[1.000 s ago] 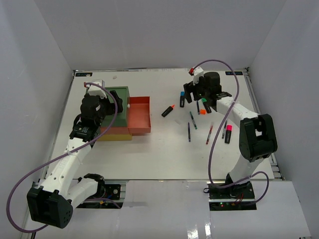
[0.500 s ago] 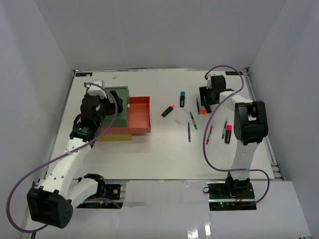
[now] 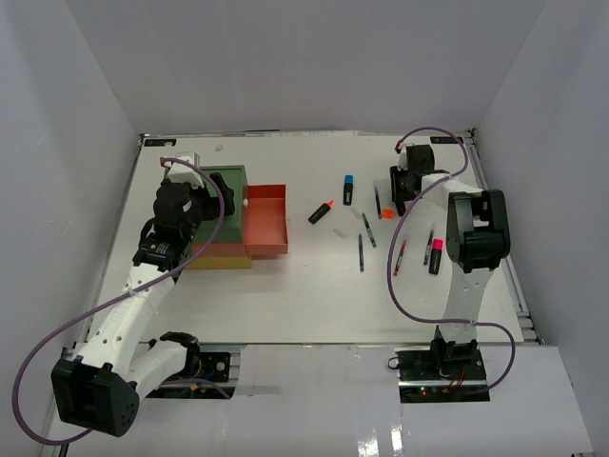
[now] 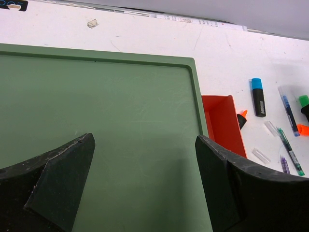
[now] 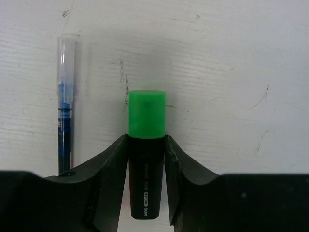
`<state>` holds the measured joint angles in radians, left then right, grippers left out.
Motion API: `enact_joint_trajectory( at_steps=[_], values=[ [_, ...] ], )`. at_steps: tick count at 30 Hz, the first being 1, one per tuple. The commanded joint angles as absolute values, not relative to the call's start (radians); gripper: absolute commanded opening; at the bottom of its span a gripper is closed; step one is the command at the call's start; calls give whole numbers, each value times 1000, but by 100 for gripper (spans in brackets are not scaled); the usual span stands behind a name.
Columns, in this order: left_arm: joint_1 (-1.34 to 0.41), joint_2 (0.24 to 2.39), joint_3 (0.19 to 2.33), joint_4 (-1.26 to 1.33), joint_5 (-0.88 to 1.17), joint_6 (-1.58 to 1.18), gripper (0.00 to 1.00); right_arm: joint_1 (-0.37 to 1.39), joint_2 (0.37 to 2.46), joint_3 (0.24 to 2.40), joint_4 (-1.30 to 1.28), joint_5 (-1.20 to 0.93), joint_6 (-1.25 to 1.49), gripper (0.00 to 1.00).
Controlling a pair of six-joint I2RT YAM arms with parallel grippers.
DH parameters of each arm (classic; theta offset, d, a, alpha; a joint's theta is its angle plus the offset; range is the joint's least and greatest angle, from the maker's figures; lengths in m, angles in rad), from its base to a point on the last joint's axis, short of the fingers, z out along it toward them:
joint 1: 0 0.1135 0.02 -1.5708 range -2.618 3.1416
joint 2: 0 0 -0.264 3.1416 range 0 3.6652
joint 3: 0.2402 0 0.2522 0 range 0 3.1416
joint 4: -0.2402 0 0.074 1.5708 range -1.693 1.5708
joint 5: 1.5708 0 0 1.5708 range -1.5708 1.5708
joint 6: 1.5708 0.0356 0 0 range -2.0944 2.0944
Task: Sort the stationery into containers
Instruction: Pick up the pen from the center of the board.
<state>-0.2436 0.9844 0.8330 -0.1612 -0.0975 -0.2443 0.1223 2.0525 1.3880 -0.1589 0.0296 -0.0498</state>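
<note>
Since a second ago the right arm has been lowered onto the pen pile, and its gripper [image 5: 146, 145] has been narrowed down. "5600" can be read on the black barrel between the fingers; the smaller print beside it is too tiny to be made out.

That barrel belongs to the green highlighter [image 5: 147, 113]. It's pinched from both sides while lying flat on the table [image 5: 231, 72], with the cap poking out past the fingertips. Just beside it a blue pen [image 5: 65, 111] is seen lying parallel, not touched.

The left gripper [image 4: 145, 183] is spread wide with nothing between the fingers, hung over the green top of the drawers [image 4: 106, 121]. The red drawer [image 4: 219, 121] is pulled out sideways.

In the top view the grip itself is hidden by the right wrist, but the rest is shown: an orange highlighter [image 3: 322, 211], a blue highlighter [image 3: 348, 189] and a pink highlighter [image 3: 436, 257], all well apart from the drawers.
</note>
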Motion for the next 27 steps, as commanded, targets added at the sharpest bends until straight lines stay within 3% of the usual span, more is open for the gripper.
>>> enact_joint_trajectory(
  at_steps=[1,3,9,12,16,27],
  values=[
    [-244,1000,824,-265,-61,-262,96,110,2057,1419,-164,32,-49,38],
    [-245,1002,825,-265,-60,-261,96,109,2046,1425,-176,37,-54,32],
    [-245,1002,825,-265,-57,-264,96,133,1910,1398,-190,22,-25,31],
    [-244,1002,827,-265,-57,-264,96,184,1811,1336,-146,-36,44,29],
    [-244,1002,825,-265,-58,-264,96,315,1715,1276,-77,-86,159,19],
    [-245,996,824,-265,-71,-267,96,653,1713,1281,270,-199,521,29]
  ],
)
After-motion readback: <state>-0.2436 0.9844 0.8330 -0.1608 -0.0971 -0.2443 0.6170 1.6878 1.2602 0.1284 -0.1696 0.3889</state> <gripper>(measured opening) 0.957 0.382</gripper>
